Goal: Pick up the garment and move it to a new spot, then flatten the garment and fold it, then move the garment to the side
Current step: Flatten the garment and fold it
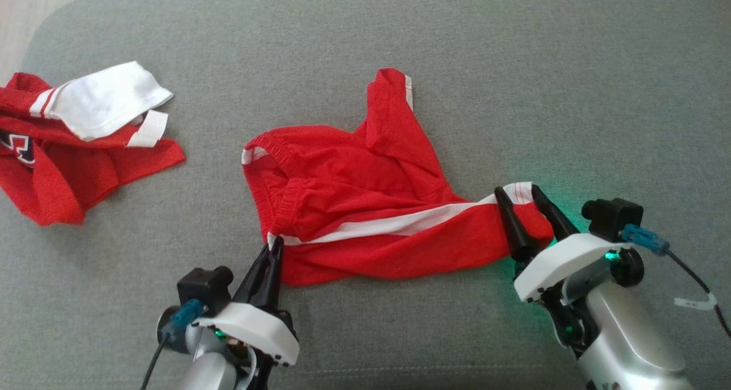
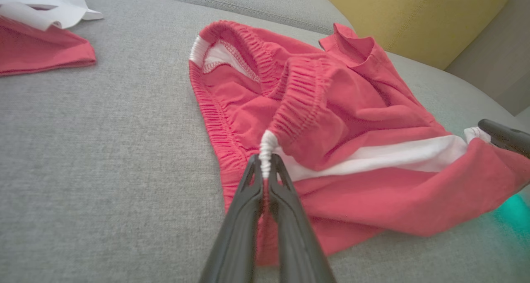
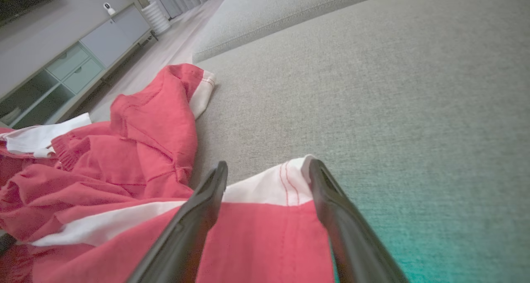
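The garment (image 1: 365, 207) is a pair of red shorts with a white side stripe, lying crumpled in the middle of a grey sofa seat (image 1: 400, 47). My left gripper (image 1: 276, 242) is shut on the white end of the waistband, seen close up in the left wrist view as the garment (image 2: 331, 150) pinched by the left gripper (image 2: 266, 160). My right gripper (image 1: 518, 191) stands open over the leg hem. In the right wrist view the right gripper (image 3: 268, 167) straddles the white hem corner of the garment (image 3: 256, 233), its jaws apart.
A second red and white garment (image 1: 74, 144) lies bunched at the seat's left edge, also at the top left of the left wrist view (image 2: 41, 38). A yellow cushion (image 2: 414, 13) sits behind. Bare grey seat lies on the right and far side.
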Motion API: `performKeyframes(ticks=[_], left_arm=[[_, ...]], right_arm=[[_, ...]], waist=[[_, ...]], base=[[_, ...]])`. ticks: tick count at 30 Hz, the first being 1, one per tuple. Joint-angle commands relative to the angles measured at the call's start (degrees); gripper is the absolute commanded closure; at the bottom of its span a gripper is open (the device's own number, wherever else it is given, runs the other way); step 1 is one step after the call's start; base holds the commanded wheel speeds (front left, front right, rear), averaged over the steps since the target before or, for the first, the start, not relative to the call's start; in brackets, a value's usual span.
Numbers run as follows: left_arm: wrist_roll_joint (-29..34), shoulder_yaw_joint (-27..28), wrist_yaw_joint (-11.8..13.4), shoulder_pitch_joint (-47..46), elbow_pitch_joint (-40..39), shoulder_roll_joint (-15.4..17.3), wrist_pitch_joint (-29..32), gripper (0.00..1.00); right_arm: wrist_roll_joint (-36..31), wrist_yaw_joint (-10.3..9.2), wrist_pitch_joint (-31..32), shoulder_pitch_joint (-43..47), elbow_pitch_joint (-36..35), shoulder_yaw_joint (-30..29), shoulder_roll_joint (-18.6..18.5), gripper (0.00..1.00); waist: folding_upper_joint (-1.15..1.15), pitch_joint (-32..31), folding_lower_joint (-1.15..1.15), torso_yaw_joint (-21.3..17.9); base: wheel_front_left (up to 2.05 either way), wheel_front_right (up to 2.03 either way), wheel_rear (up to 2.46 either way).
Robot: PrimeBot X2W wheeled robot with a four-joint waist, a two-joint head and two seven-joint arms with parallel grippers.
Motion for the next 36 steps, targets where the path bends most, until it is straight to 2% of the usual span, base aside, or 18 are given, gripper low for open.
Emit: performKeyframes(ticks=[1, 6, 9, 10, 11, 15, 16, 17, 24, 29, 36], left_arm=[[-0.33, 1.54, 0.24, -1.95, -1.15, 0.26, -0.71, 1.0], [-0.46, 1.47, 0.36, -1.92, -1.16, 0.26, -0.71, 1.0], [-0.53, 1.56, 0.48, -1.91, -1.33, 0.26, -0.71, 1.0], [-0.54, 1.57, 0.47, -1.93, -1.36, 0.26, -0.71, 1.0], [-0.54, 1.56, 0.46, -1.96, -1.37, 0.26, -0.71, 1.0], [-0.58, 1.41, 0.39, -2.23, -1.25, 0.26, -0.71, 1.0], [-0.58, 1.35, 0.36, -2.31, -1.2, 0.26, -0.71, 1.0], [-0.59, 1.28, 0.34, -2.39, -1.14, 0.26, -0.71, 1.0], [-0.25, 1.89, 0.19, -3.11, -1.96, 0.26, -0.71, 1.0], [0.35, 3.51, -1.04, -4.75, -5.25, 0.26, -0.71, 1.0], [3.15, 6.51, -3.59, -11.88, -8.08, 0.79, -0.71, 1.0]], right_arm=[[0.37, 0.37, 1.04, -1.81, -1.31, 0.96, -0.72, 0.01], [0.47, 0.37, 1.85, -1.48, -1.44, 0.6, -1.06, 0.02], [0.66, 0.37, 2.13, -1.39, -1.95, 0.61, -1.1, 0.13], [0.69, 0.37, 2.24, -1.4, -2.05, 0.54, -1.13, 0.23], [0.71, 0.37, 2.29, -1.43, -2.05, 0.3, -1.15, 0.41], [-0.08, 0.37, 2.42, -1.61, -1.21, -0.66, -1.32, 0.81], [-0.42, 0.37, 2.38, -1.65, -0.81, -0.95, -1.27, 0.96], [-0.67, 0.37, 2.3, -1.7, -0.41, -1.23, -1.14, 1.0], [-1.67, 0.37, -0.86, -2.79, 1.3, -2.79, -0.35, 1.0], [-1.07, 0.37, -4.91, -4.0, 0.28, -3.58, -0.59, 1.0], [0.61, 0.37, -7.51, -7.86, -4.57, -3.67, -2.56, 1.0]], waist=[[0.0, 0.02, 0.0, 0.33], [0.0, 0.04, 0.0, 0.61], [0.0, 0.17, 0.0, 0.57], [0.0, 0.21, 0.0, 0.54], [0.0, 0.26, 0.0, 0.51], [0.0, 0.49, 0.0, 0.48], [0.0, 0.53, 0.0, 0.5], [0.0, 0.57, 0.0, 0.54], [0.0, 0.27, 0.0, 0.8], [0.0, -2.67, 0.0, 0.31], [0.0, -7.63, 0.0, -0.64]], base=[[0.0, 0.0, 0.0], [0.0, 0.0, 0.0], [0.0, 0.0, 0.0], [0.0, 0.0, 0.0], [0.0, 0.0, 0.0], [0.0, 0.0, 0.0], [0.0, 0.0, 0.0], [0.0, 0.0, 0.0], [0.0, 0.0, 0.0], [0.0, 0.0, 0.0], [0.0, 0.0, 0.0]])
